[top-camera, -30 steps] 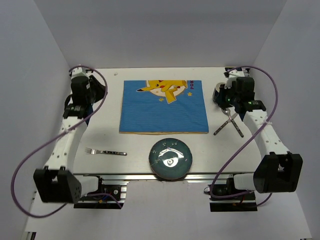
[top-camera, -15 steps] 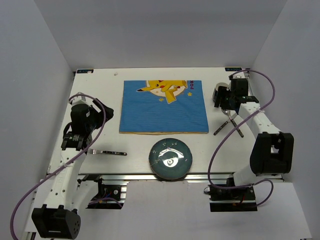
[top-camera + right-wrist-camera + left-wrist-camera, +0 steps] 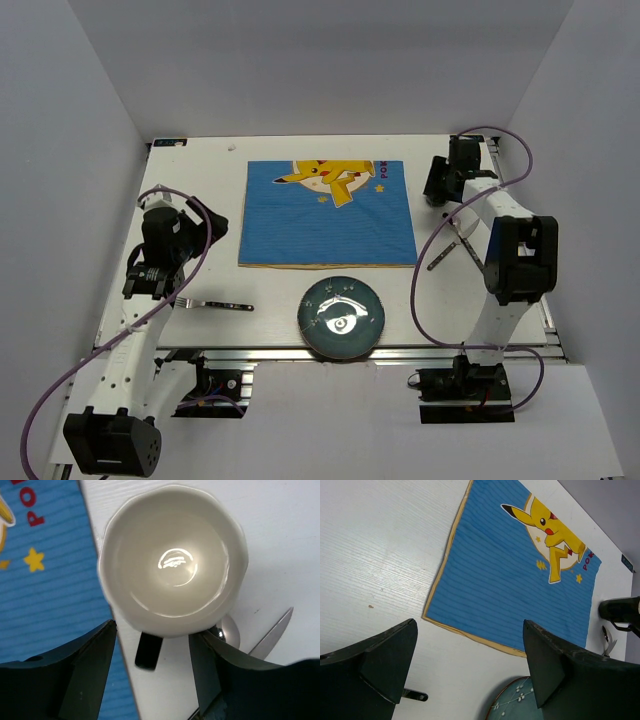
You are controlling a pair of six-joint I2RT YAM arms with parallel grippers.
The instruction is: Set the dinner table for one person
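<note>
Right pincer (image 3: 152, 630) released, hanging over the cup (image 3: 172, 555) at the far right corner of the worktop (image 3: 270, 290); placemat (image 3: 328, 215) just left of it. Left pincer (image 3: 470, 625) spread, empty, by the fork (image 3: 212, 303), whose long axis follows the front edge.

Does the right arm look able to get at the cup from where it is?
Probably yes. The right gripper hangs directly above the cup, jaws open, with nothing over the cup. The spoon and knife lie close beside it, off to one side.
</note>
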